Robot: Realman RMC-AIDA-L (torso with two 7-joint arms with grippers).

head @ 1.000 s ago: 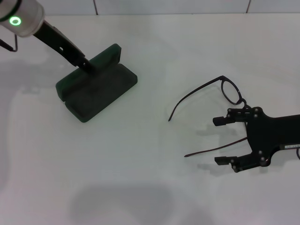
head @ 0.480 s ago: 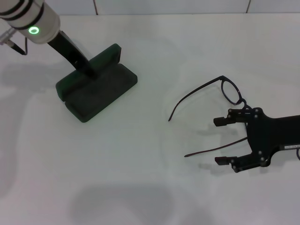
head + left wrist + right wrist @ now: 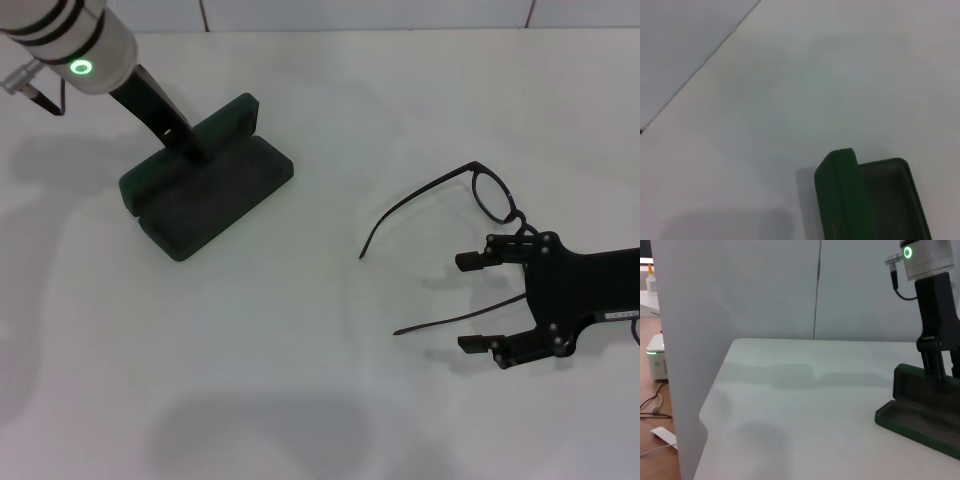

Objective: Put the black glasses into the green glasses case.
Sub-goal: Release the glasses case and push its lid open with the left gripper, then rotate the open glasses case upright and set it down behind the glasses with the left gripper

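The green glasses case lies open at the left of the white table, its lid standing upright; it also shows in the left wrist view and the right wrist view. My left gripper reaches down from the upper left and meets the lid. The black glasses lie unfolded at the right, temple arms pointing left. My right gripper is open, low over the table, with the nearer temple arm running between its fingers. The second lens is hidden behind the gripper.
The table's far edge meets a white wall. In the right wrist view a white panel stands at the table's side, with floor and cables beyond it. Bare white tabletop lies between case and glasses.
My left arm's wrist has swung right and lower while its tip stays at the case lid. The right gripper and glasses are almost unmoved.
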